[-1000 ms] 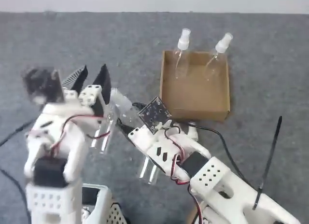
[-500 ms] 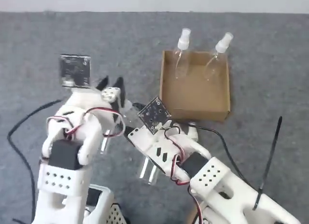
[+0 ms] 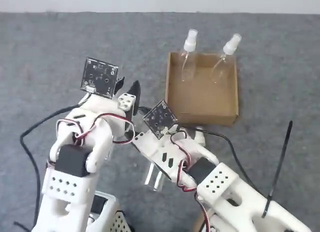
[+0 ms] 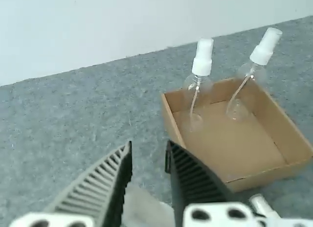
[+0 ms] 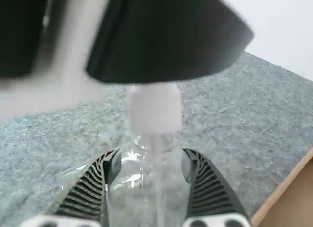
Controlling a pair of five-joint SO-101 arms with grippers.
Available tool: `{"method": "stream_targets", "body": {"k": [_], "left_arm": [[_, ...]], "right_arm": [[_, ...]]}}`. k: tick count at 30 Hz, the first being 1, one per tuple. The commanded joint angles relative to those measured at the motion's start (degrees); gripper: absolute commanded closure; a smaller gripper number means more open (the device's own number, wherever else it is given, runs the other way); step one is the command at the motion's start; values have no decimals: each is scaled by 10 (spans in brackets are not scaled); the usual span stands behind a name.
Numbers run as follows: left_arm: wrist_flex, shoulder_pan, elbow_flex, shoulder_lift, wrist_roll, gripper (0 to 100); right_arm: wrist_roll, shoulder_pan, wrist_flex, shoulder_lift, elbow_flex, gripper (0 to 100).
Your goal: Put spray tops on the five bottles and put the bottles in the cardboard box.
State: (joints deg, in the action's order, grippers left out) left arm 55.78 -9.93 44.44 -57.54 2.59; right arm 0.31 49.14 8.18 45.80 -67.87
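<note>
Clear bottle gripped between right claw fingers.

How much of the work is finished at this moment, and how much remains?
Done: two topped bottles lean inside the cardboard box. In hand: the right hand grips a third bottle, white spray top on its neck, the left hand just above it. Left: box this one, then the others; another bottle lies partly hidden under the right arm.
</note>
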Motion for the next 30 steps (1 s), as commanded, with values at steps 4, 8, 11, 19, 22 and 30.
{"method": "stream_targets", "body": {"k": [4,8,11,19,22,30], "left_arm": [[29,51,-77,-1,-30,898],[55,98,-113,-1,-29,898],[91,141,-112,-1,-28,898],[62,115,27,-1,-28,897],[10,83,89,-6,-27,872],[-19,6,213,-173,-26,772]], "right_arm": [[-6,-5,22,32,7,992],[-6,-10,22,32,8,992],[-6,-60,23,32,31,992],[-6,-157,153,24,218,992],[-6,-162,173,24,254,992],[-10,-160,159,-80,312,992]]}}
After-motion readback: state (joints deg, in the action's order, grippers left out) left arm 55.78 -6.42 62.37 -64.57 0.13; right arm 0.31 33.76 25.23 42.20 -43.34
